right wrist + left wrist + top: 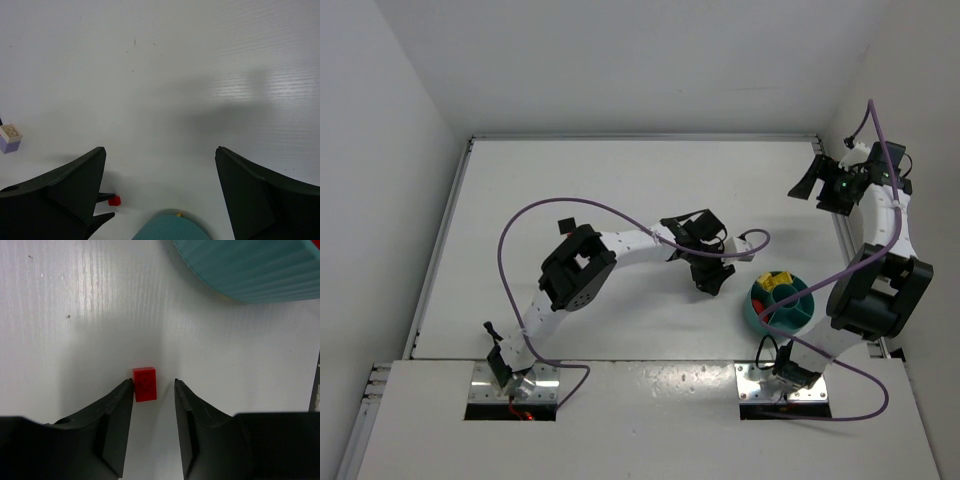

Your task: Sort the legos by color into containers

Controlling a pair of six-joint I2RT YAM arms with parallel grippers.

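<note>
**Left wrist view: red brick between open jaws, not clamped yet**

Left wrist view: the left pincer (153,385) is low over the white bench (75,315), jaws apart. The red brick (144,384) lies flat at the fingertips, in the gap but off-centre. It touches the frame-left finger (117,410), with a clear sliver of bench showing before the frame-right finger (187,415).

The brick's long axis runs up-down in frame, in line with the fingers, so the jaws would close across its short side. That looks like a good lineup for a squeeze.

The teal bowl (250,270) fills the upper right of the frame, near but apart from the brick.

Top external view: the left arm is far nearer the brick, its pincer just left of the bowl. Yellow and red bits show in the compartments, but which ones is too small to tell.

The right pincer (160,152) is parked well away at upper right, wide open and empty. Its camera shows a lavender brick (10,137) on the bench at the left edge.

Likely step: grasp the red brick, then lift it to the bowl.
</note>
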